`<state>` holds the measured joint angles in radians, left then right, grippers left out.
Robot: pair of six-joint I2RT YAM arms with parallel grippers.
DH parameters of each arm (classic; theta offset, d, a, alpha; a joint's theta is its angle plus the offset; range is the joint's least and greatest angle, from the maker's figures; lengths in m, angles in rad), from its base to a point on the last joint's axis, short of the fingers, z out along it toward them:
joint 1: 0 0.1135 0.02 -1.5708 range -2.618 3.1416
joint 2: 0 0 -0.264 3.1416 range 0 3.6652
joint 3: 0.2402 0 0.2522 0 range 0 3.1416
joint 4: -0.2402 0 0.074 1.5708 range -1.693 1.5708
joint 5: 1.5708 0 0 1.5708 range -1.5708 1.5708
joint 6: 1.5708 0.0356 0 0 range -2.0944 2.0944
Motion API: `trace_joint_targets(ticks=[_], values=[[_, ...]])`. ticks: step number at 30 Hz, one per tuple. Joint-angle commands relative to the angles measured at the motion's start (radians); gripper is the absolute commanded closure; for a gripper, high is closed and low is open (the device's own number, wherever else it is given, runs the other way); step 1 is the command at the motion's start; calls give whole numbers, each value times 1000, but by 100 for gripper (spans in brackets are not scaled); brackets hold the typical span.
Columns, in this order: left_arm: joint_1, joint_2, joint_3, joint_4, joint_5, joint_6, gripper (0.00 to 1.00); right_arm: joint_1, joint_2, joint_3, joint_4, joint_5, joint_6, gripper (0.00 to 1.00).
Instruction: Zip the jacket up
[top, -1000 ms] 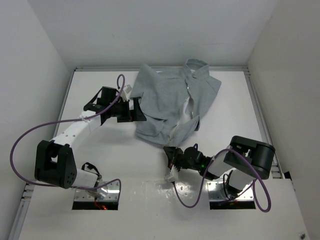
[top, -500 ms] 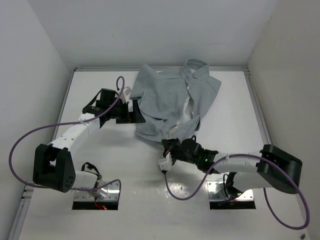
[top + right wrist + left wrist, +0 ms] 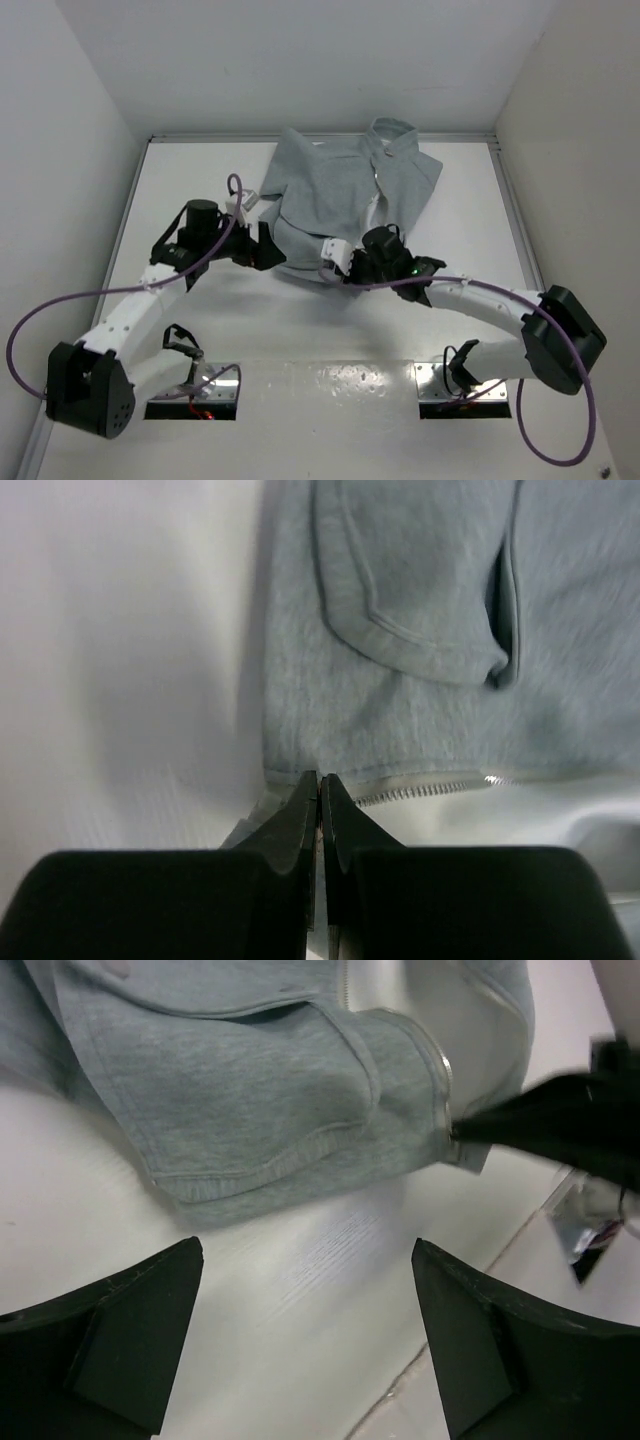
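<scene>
A light grey soft fabric jacket (image 3: 335, 195) lies rumpled on the far middle of the white surface (image 3: 185, 180), its stand-up collar towards the back wall and its front parted, showing the white inner lining (image 3: 374, 212); the black two-finger right gripper (image 3: 319, 805) is at the jacket's near hem, its jaws pressed tight together on the bottom corner of one front edge, just where the row of silver zipper teeth (image 3: 425, 789) ends; the black left gripper (image 3: 308, 1335) hangs well above the surface just beside the hem on the left side, its jaws spread wide and holding nothing, not touching the cloth; the two grippers are near each other.
</scene>
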<state>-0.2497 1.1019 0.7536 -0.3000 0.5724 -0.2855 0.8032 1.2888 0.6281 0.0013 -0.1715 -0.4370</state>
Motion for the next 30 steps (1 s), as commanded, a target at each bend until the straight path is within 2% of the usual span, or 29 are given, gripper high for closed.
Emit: trace_joint_targets(ticks=[1, 3, 7, 11, 14, 18, 25, 30], values=[[-39, -151, -68, 133, 18, 125, 11, -76, 44, 88, -104, -128, 274, 100], [-72, -212, -111, 148, -26, 190, 14, -105, 59, 93, -92, -161, 343, 100], [-175, -344, -192, 148, -80, 412, 18, -163, 78, 114, -92, -220, 428, 100], [-298, -470, -308, 197, -135, 709, 18, -197, 76, 119, -77, -319, 511, 100], [-403, -528, -408, 264, -218, 918, 19, -217, 73, 119, -57, -384, 567, 100], [-529, -524, -514, 462, -359, 1067, 20, -228, 70, 136, -47, -434, 653, 100], [-710, -286, -557, 850, -630, 1096, 19, -262, 124, 185, -9, -500, 854, 100], [-766, -192, -566, 1007, -618, 1048, 20, -271, 150, 205, 23, -510, 911, 100]])
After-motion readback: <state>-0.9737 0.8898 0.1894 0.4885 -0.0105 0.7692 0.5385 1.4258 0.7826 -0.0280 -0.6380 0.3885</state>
